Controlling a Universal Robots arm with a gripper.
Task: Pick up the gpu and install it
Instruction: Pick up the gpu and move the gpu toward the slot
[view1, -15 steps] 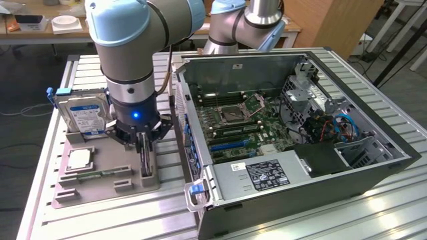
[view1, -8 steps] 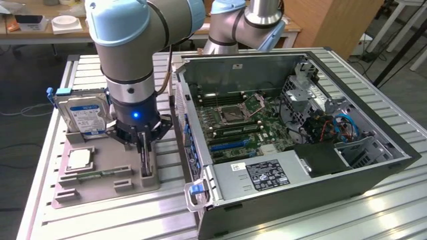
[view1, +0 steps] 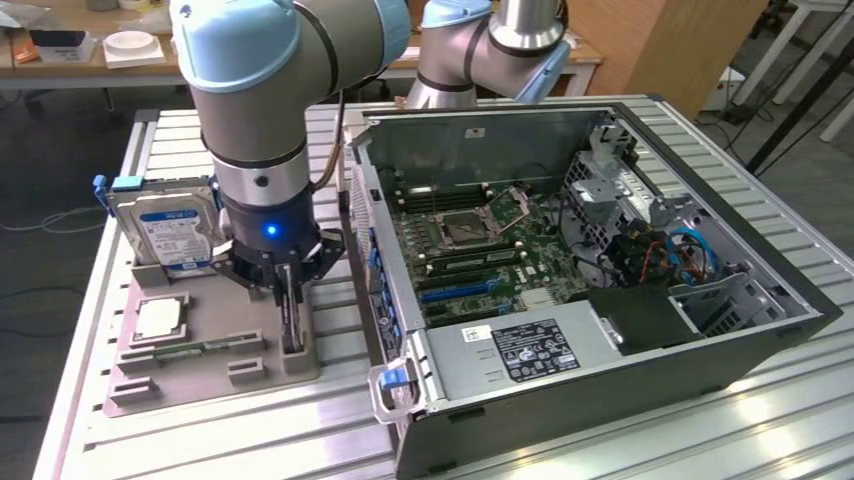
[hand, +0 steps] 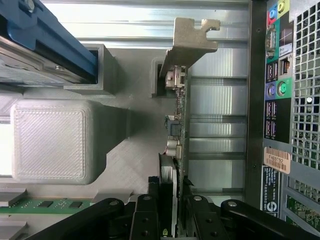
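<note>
Starting at nine o'clock in the exterior view: the hard drive stands upright on its edge at the far corner of the grey holder. At six o'clock of it a CPU lies flat in its pocket. At five o'clock of the CPU, the green memory stick lies in its groove. The holder itself sits on the slatted tabletop.

On to the arm, and here is the action. It comes straight down over the holder's three o'clock edge, and the tool is down on the gpu. The gpu stands on its long edge in the holder's slot, thin and dark, running from twelve to six o'clock. The wrist view makes the grip plain: the black fingers are pressed onto both faces of the card, pinching it. Its silver bracket is at the end away from the tool. The card's lower edge looks seated in the slot, not lifted.

At three o'clock of the holder, just beside it, lies the open case, its port panel facing the holder. Inside, the motherboard shows at centre, with blue slots at its seven o'clock. The power supply sits at six o'clock along the near wall.
</note>
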